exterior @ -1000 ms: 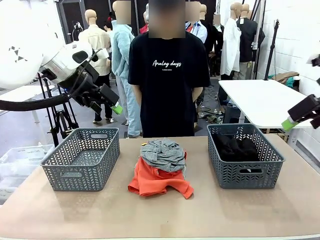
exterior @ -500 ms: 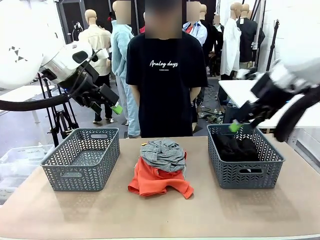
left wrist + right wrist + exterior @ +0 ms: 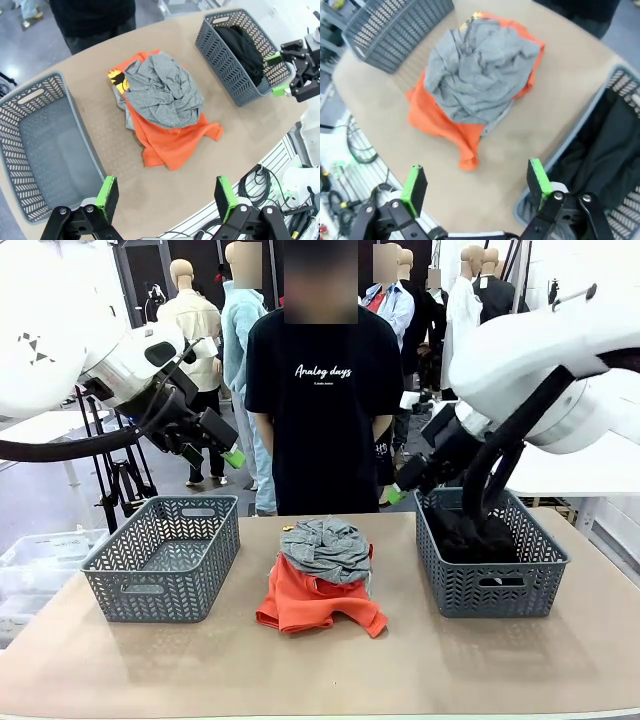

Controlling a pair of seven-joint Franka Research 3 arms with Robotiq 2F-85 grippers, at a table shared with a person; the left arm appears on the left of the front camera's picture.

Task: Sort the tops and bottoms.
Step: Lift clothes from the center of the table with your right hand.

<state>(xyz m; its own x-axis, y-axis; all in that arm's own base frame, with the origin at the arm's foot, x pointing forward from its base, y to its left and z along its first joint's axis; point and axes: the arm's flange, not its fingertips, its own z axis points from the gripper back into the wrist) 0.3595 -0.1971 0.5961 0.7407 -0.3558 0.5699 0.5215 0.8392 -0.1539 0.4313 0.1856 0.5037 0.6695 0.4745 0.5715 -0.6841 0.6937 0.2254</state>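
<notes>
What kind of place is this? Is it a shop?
Probably a robot lab, not a shop: the left arm and right arm hang over a table, a clothes pile sits between a left basket and a right basket, and cables run beside it.

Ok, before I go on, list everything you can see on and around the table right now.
left basket: one, grey, table's left, empty
right basket: one, grey, table's right
black garment: one, black, in right basket
mottled grey piece: one, grey, top of middle pile
orange T-shirt: one, orange, under it
light grey edge: one, pale grey, peeking from the pile
table: one, tan
person: one, black T-shirt, far side
left gripper: open, raised over table's left
right gripper: open, by right basket's far corner
</notes>
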